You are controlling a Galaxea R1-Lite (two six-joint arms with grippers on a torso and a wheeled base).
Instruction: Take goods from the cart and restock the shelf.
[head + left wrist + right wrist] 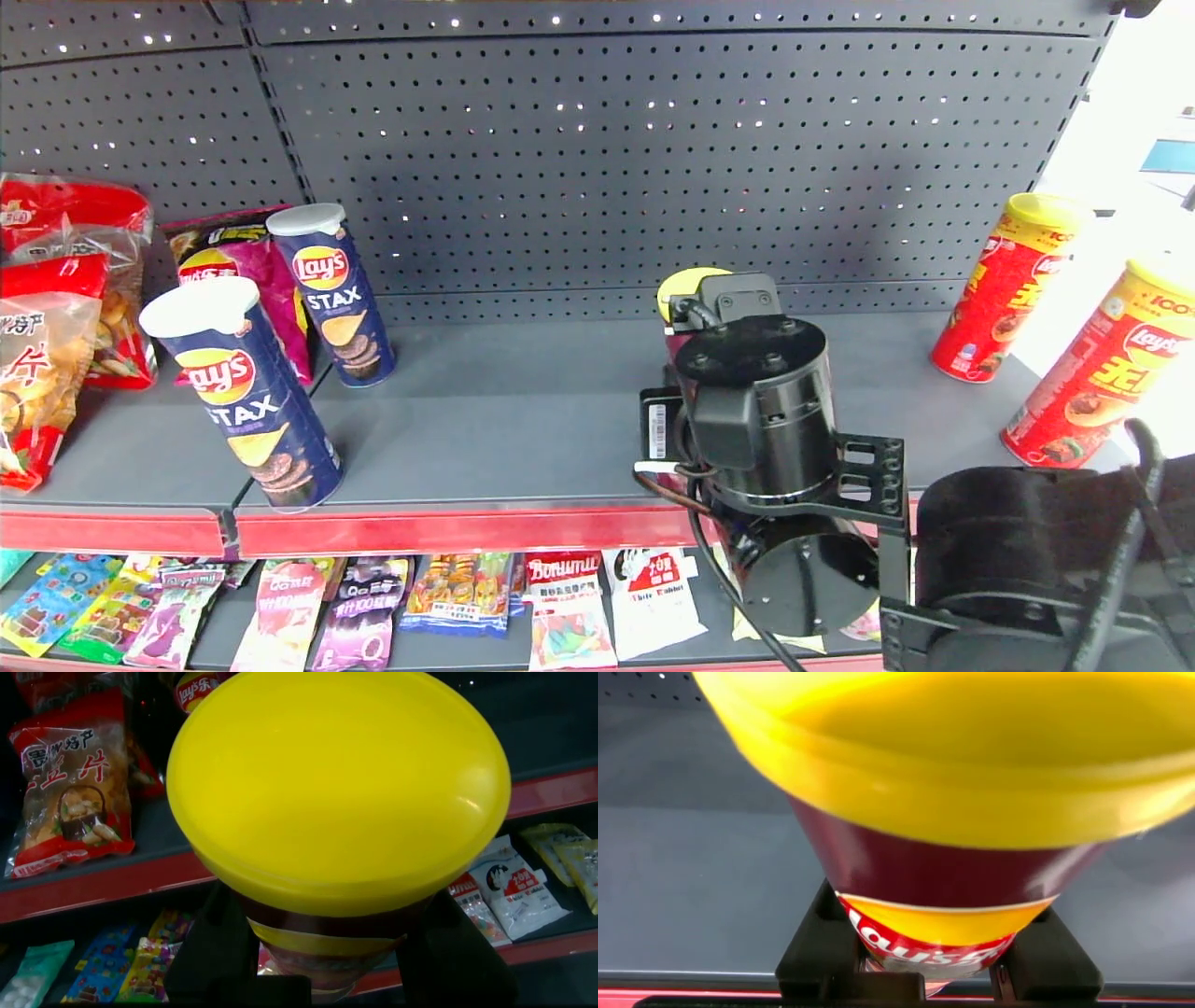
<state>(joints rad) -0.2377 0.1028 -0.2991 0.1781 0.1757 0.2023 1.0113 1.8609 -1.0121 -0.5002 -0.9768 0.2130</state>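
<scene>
Two matching cans were up, one to each claw. The right claw (929, 973) was clamped on a maroon chip can (943, 868), its fingers (817, 952) pressed against either side low on the body. The can had a broad yellow lid on top, with a yellow band and a red logo strip below the maroon. It stood upright over the middle of the upper shelf (523, 411) in front of the pegboard back, its yellow lid (686, 280) peeking out past the wrist. Whether its base touched the shelf could not be told. The left claw (336, 963) was closed the same way on a second maroon chip can (336, 784), also yellow-lidded with a yellow band, held out in front of the shelving. On the upper shelf there were two blue chip cans (245, 392) (331, 294) with white lids, upright at the left, and two red chip cans (1008, 285) (1102, 364) with yellow lids, upright at the right end. One purple snack bag (266, 271) leaned behind the blue pair. Beside it sat a pile of red snack bags (65, 280), too overlapped to count. A row of sweet packets (467, 597) lay flat on the tier beneath.
</scene>
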